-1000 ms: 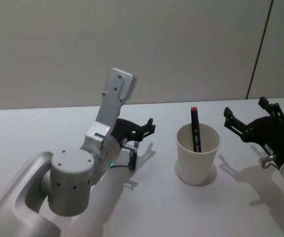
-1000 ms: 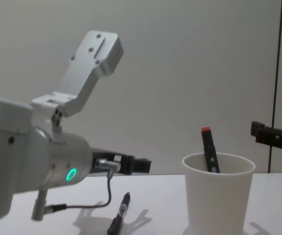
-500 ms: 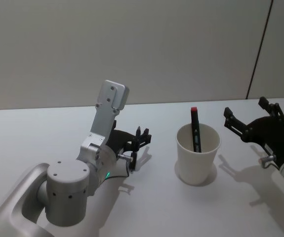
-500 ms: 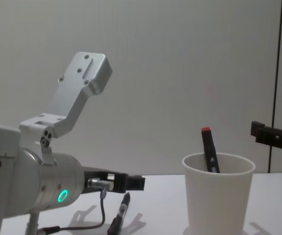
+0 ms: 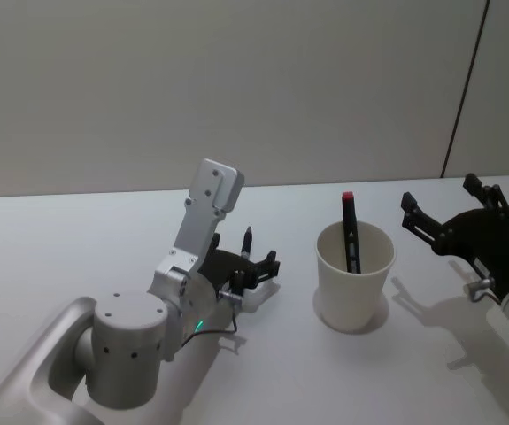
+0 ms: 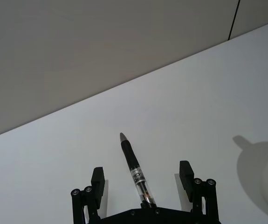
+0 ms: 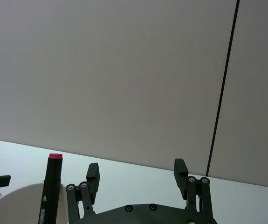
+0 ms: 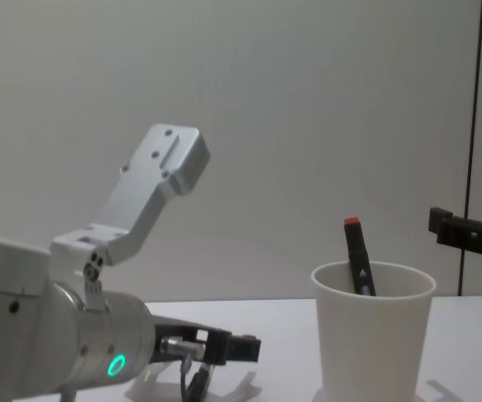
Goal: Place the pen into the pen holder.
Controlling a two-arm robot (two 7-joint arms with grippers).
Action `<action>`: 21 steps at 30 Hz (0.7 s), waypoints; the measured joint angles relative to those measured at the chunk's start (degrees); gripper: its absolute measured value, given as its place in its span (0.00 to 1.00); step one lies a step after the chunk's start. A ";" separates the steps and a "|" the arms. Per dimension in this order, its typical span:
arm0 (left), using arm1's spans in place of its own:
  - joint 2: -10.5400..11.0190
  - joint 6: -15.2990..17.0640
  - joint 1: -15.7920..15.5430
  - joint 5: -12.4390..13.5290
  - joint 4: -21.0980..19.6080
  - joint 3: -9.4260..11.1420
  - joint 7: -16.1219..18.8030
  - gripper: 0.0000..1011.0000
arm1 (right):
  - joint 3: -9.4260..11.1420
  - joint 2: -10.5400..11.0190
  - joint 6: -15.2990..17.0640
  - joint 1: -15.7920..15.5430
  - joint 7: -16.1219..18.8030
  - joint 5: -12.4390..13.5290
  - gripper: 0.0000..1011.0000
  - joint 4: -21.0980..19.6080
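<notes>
Pen [image 6: 133, 163]: lies flat on the counter [image 6: 208, 116], tip pointing away from my wrist, barrel running between the fingers of my left claw [image 6: 142, 172]. The claw is spread, one finger on each side of the barrel, and neither seems to touch it. It sits low, close over the counter.

Step in hand, by my reading: the grasp. Claw is placed but not closed.

Farther along to my right stands the pen holder [image 5: 354, 276], upright, well apart from the pen. A black marker [image 5: 350, 232] with a red cap leans inside it. Beyond that, my right claw [image 5: 450, 210] hovers near the holder, spread and idle.

Next move calls for: pinch squarely on the barrel, lift, tip the pen toward upright, carry it right, clear the rim and drop in beside the marker without knocking the holder.
</notes>
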 joint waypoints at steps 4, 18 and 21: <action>-0.16 0.27 -0.07 0.34 0.80 0.09 -0.71 0.99 | 0.00 0.00 0.00 0.00 0.00 0.00 0.99 0.00; -0.47 0.21 0.14 0.28 2.58 -0.04 -1.77 0.99 | 0.00 0.00 0.00 0.00 0.00 0.00 0.99 0.00; -0.50 0.08 0.19 0.19 2.71 -0.12 -1.84 0.99 | 0.00 0.00 0.00 0.00 0.00 0.00 0.99 0.00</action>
